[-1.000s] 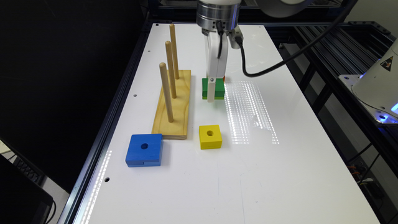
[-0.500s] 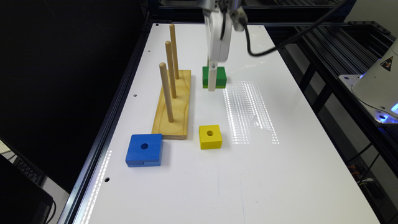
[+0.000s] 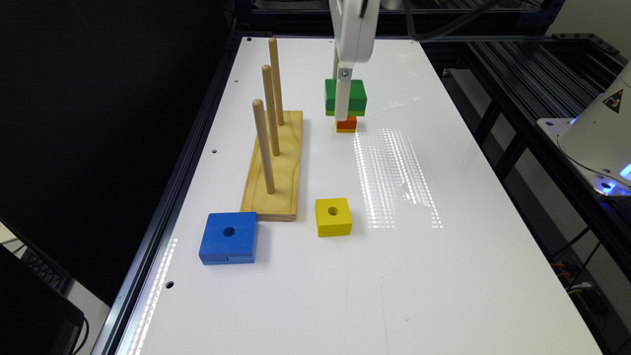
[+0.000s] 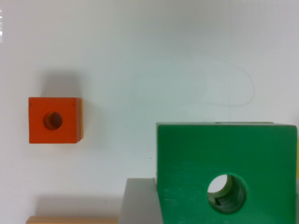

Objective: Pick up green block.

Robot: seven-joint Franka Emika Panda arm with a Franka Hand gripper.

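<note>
The green block point(image 3: 357, 94), dark green with a lighter bottom layer, hangs in the air above the far part of the white table point(image 3: 443, 276). My gripper point(image 3: 343, 112) comes down from above and is shut on it. A white finger point(image 3: 343, 98) crosses the block's front face. In the wrist view the green block point(image 4: 196, 154) shows close up with its round centre hole, and a grey finger point(image 4: 136, 200) presses against its side.
A small orange block point(image 3: 346, 124) point(image 4: 53, 120) lies on the table just behind the lifted block. A wooden base with three upright pegs point(image 3: 276, 167) stands to the exterior view's left. Nearer the front sit a blue block point(image 3: 229, 238) and a yellow block point(image 3: 333, 217).
My gripper has risen with the green block in it, lifting it off the table. The orange block behind has come into view.
</note>
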